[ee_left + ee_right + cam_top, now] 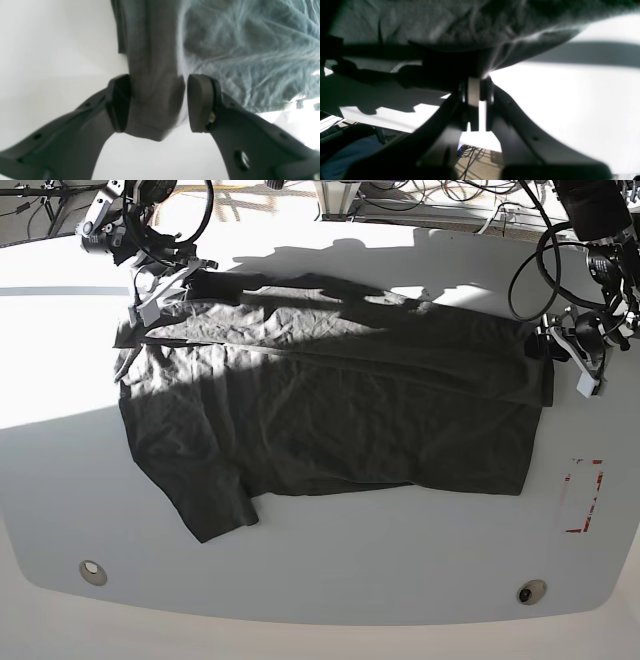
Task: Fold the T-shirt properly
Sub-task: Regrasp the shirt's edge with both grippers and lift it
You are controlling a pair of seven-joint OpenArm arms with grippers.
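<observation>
1 wrinkled charcoal T-shirt (330,410), soft cloth, smooth white table (330,580)

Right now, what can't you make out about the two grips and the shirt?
- Left pincer, left wrist view: cloth fills the gap, contact blurred.
- Right pincer, right wrist view: pinch point lost in shadow.
- T-shirt, base view: pale mark not visible; far edge shadowed.

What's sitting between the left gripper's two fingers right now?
A bunched fold of the T-shirt, seen in the left wrist view; the left gripper straddles it, jaws apart.
</observation>
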